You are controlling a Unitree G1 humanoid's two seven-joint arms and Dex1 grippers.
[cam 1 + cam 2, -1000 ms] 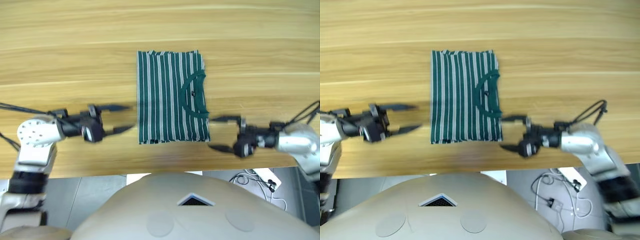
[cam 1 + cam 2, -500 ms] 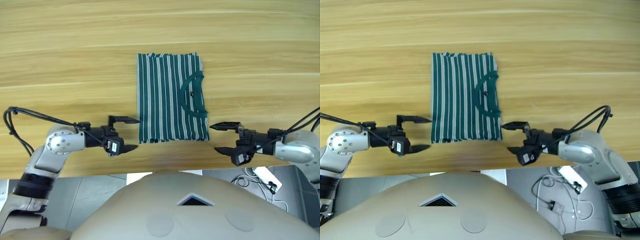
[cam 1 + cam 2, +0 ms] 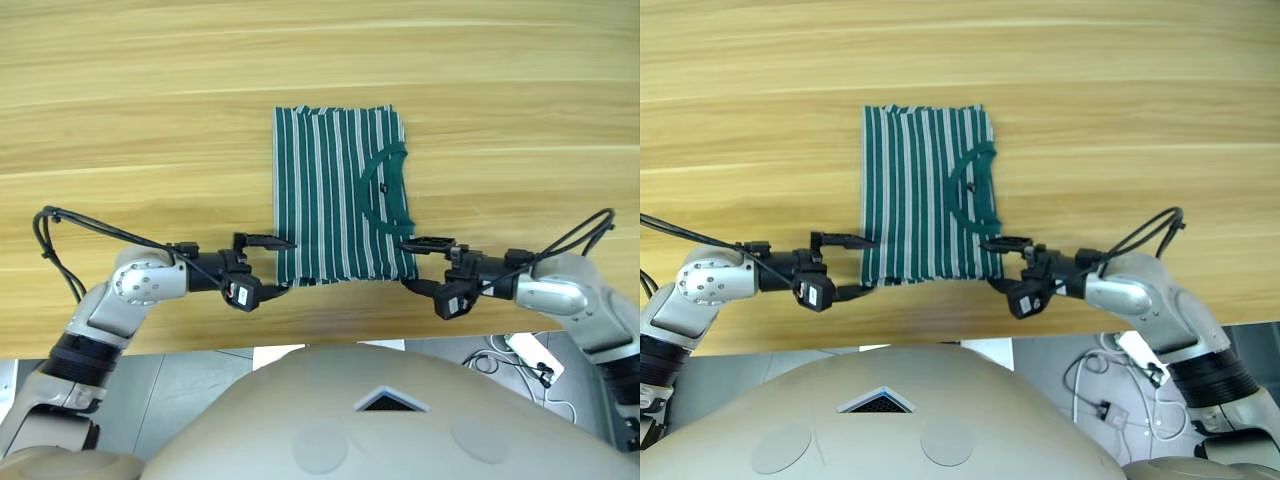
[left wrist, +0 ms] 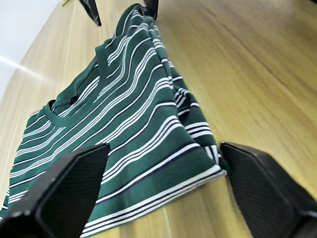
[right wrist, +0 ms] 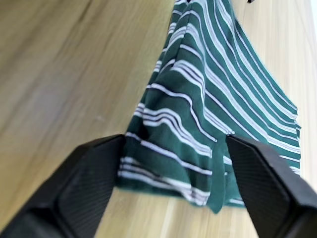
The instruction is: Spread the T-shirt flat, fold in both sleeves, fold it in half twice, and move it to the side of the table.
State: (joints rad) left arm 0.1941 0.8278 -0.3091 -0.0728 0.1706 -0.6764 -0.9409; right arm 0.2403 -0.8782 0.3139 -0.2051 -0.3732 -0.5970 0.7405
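The wooden table [image 3: 120, 120] fills the upper two thirds of the head view. The T-shirt [image 3: 330, 190] lies on it at centre frame, a green, white-striped oblong with its long sides running up and down the frame. The sleeves are tucked in and the collar curves along the right edge. It looks folded once already, with a second halving to come.

The cloth is light, soft and limp, stacked in several layers that sag and splay at the lower hem in both wrist views. It should drape rather than hold its shape, and the layers could slip apart if only the top one is caught. The best hold is probably at the two lower corners, pinching through the whole stack close to the table.

Both arms come in low from the lower left and lower right of the frame, forearms slanting down toward the table and pointing inward at each other. The left gripper [image 3: 283, 265] sits at the shirt's lower-left corner and the right gripper [image 3: 408, 263] at the lower-right. Each is spread wide, its fingers [image 4: 69, 188] [image 5: 84, 183] straddling a corner and closed on nothing yet.
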